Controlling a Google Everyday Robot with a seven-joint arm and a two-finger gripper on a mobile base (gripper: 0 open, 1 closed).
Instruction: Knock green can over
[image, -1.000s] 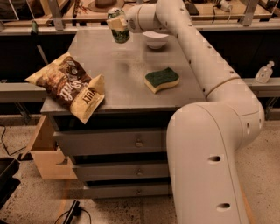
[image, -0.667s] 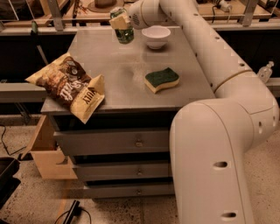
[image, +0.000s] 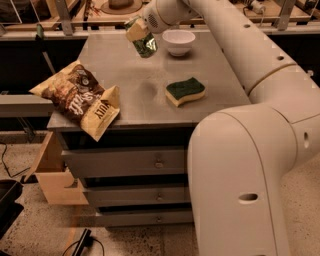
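Glossy cream-white arm (image: 240, 55), bulky rounded segments, small dark oval holes — tan gripper (image: 137, 31) over far edge of table (image: 140, 95)

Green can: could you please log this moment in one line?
green can tilted, not toppled, beside white bowl | gripper at its top

We see chip bag (image: 80, 100), sponge (image: 185, 91) and white bowl (image: 179, 41) on the cabinet top (image: 140, 75), with the gripper (image: 136, 31) against the tilted green can (image: 146, 46) at its far edge.

**Arm stretched far, gripper at eleven o'clock**

We stretch our arm (image: 250, 55) from its bulky lower link (image: 240, 190) at five o'clock up past three, then across toward twelve. Our gripper (image: 136, 32) sits at eleven o'clock, angled downward.
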